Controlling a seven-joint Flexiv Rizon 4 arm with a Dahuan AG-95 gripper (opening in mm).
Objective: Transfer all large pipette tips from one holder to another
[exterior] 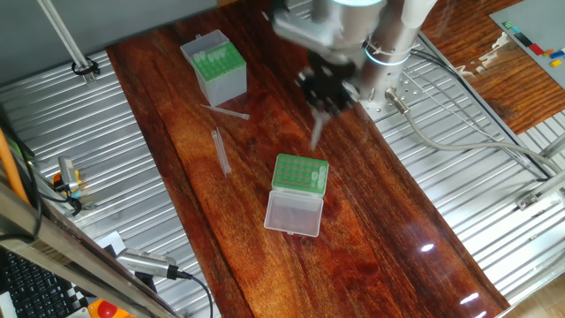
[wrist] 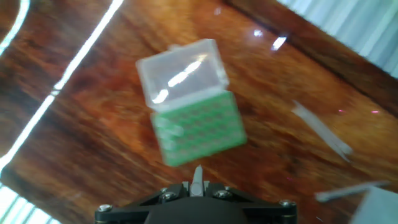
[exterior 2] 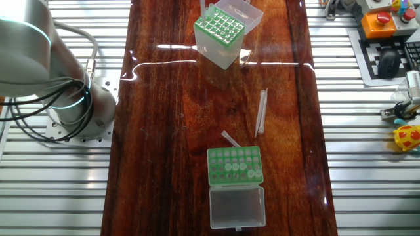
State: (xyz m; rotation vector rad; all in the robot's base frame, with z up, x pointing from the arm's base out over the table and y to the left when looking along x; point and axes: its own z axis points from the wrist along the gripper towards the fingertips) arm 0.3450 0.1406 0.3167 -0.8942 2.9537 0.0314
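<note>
My gripper (exterior: 325, 99) hangs blurred above the table, just beyond the nearer green holder (exterior: 300, 173). It is shut on a large pipette tip (exterior: 316, 132) that points down. In the hand view the gripper (wrist: 198, 185) pinches that pale tip (wrist: 198, 176) between its jaws, a short way off the green holder (wrist: 199, 127), whose clear lid (wrist: 181, 71) lies open. Several tips stand in the holder (exterior 2: 235, 165). The other translucent box (exterior: 214, 66) with the green insert stands far off at the table's other end. The other fixed view does not show the gripper.
Loose tips (exterior: 221, 150) lie on the wood between holder and box, one (exterior: 225, 110) close to the box. The other fixed view shows a loose tip (exterior 2: 260, 111) and a short one (exterior 2: 230, 139) by the box's far edge. Ribbed metal flanks the wooden top; the arm's base (exterior 2: 72, 108) stands beside it.
</note>
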